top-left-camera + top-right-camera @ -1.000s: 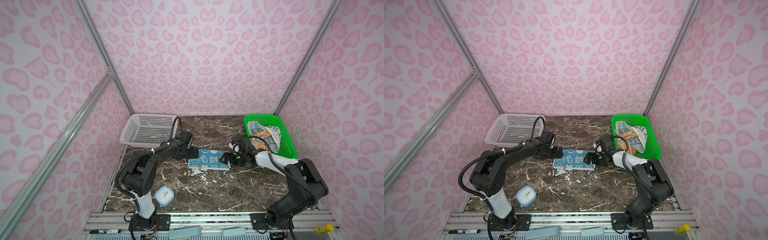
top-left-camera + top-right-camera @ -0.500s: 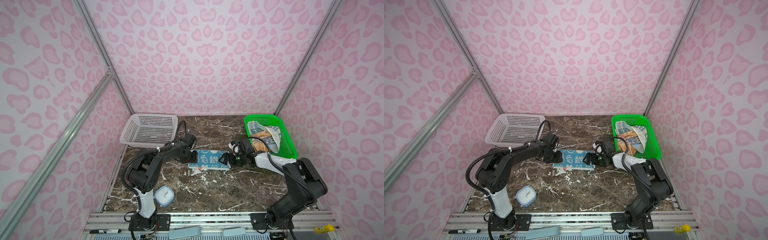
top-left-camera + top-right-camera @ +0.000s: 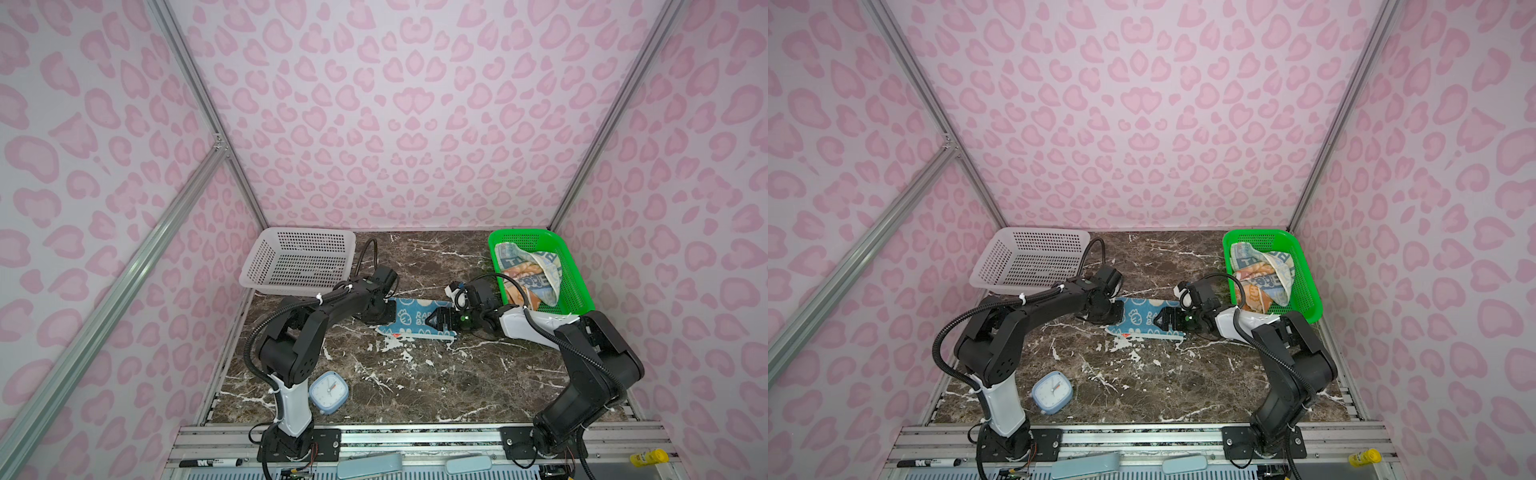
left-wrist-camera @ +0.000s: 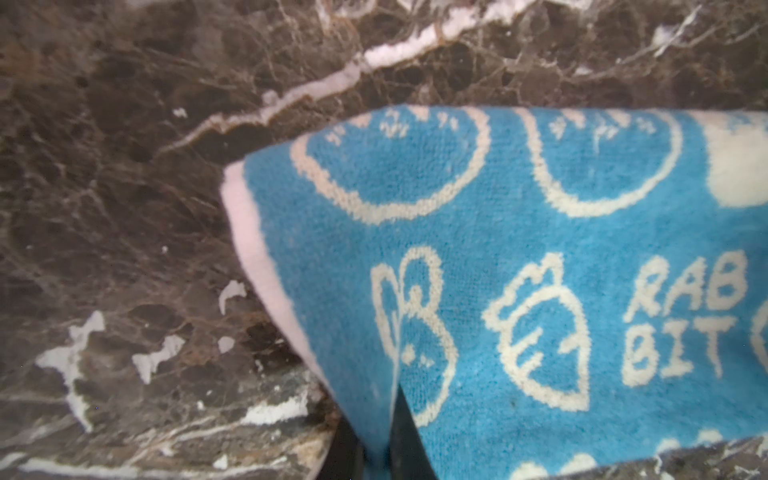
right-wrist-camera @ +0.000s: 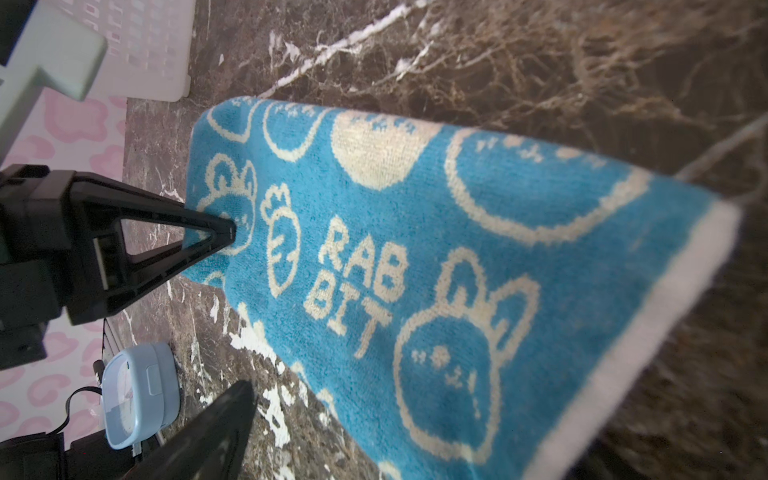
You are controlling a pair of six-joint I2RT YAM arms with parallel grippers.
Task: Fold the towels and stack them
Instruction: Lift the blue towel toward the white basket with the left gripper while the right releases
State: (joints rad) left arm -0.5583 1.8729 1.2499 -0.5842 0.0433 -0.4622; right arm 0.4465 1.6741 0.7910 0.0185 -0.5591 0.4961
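A folded blue towel [image 3: 411, 322] [image 3: 1144, 320] with a "RABBIT" print lies mid-table. My left gripper [image 3: 388, 316] [image 3: 1119, 311] is shut on its left edge; the left wrist view shows the cloth [image 4: 519, 270] pinched between the dark fingers [image 4: 405, 440]. My right gripper [image 3: 440, 322] [image 3: 1167, 322] stands open over the towel's right end. Both of its fingers [image 5: 216, 419] show in the right wrist view. Two more towels [image 3: 530, 276] [image 3: 1264, 274], crumpled, lie in the green basket [image 3: 575, 291] [image 3: 1308, 299].
A white basket [image 3: 299, 259] [image 3: 1030, 257] stands at the back left. A pale blue clock [image 3: 328, 392] [image 3: 1052, 392] [image 5: 137, 395] lies near the left arm's base. On the front rail lie a marker [image 3: 212, 462] and a yellow bottle [image 3: 648, 457].
My left gripper has moved in to the towel's left edge and closed on it. The right arm and its open gripper have moved a little to the left, further over the towel.
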